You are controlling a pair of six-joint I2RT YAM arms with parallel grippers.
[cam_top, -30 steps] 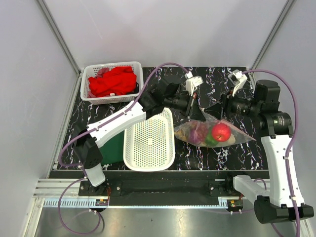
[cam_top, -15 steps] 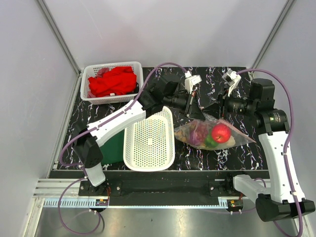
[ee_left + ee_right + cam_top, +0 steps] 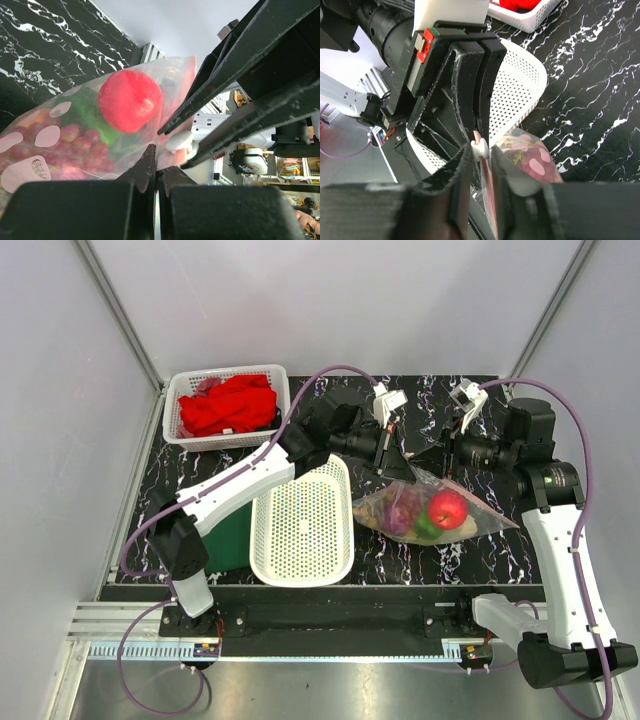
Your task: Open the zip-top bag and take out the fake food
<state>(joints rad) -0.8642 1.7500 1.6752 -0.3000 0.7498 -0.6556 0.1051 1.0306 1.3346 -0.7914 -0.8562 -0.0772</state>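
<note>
Zip-top bag (image 3: 478, 517) is clamped by our left gripper (image 3: 158, 161), its white slider (image 3: 178, 142) by our right gripper (image 3: 482, 152), so we risk the slider slipping free or thin plastic tearing.

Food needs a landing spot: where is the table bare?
Bare table between the zip-top bag and the near edge; the perforated tray is also empty. Crowded behind the bag, where the left gripper and right gripper meet.

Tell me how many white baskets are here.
2 white baskets. One at the back left holds a red cloth; the other lies mid-table beside the zip-top bag.
</note>
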